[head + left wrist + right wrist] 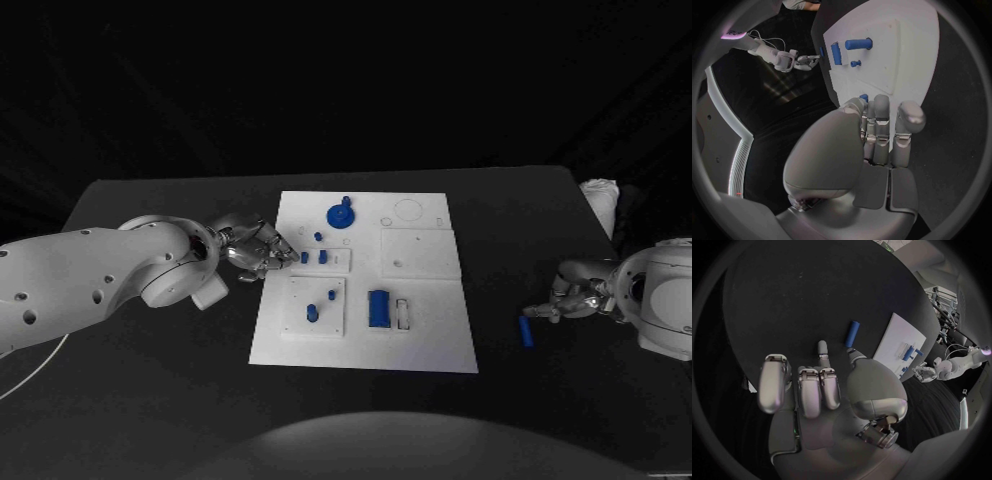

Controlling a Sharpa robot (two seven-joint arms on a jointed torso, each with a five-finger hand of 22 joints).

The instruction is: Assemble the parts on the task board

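The white task board (433, 330) (904, 45) (893, 335) lies mid-table. On it are a blue gear-like disc (340, 213), a blue block (379, 308) and several small blue pegs (313, 314) (858, 44). My left hand (260, 250) (879, 130) is at the board's left edge, thumb and fingertips just left of a small blue part (304, 257) (863, 97); whether it is gripped is unclear. A blue cylinder (526, 331) (852, 333) lies on the table right of the board. My right hand (574, 300) (817, 385) sits just beside it, holding nothing, one finger stretched toward it.
A white object (603, 195) stands at the table's far right edge. Raised white sub-plates (418, 252) sit on the board. Black table (173, 350) stretches around the board on all sides.
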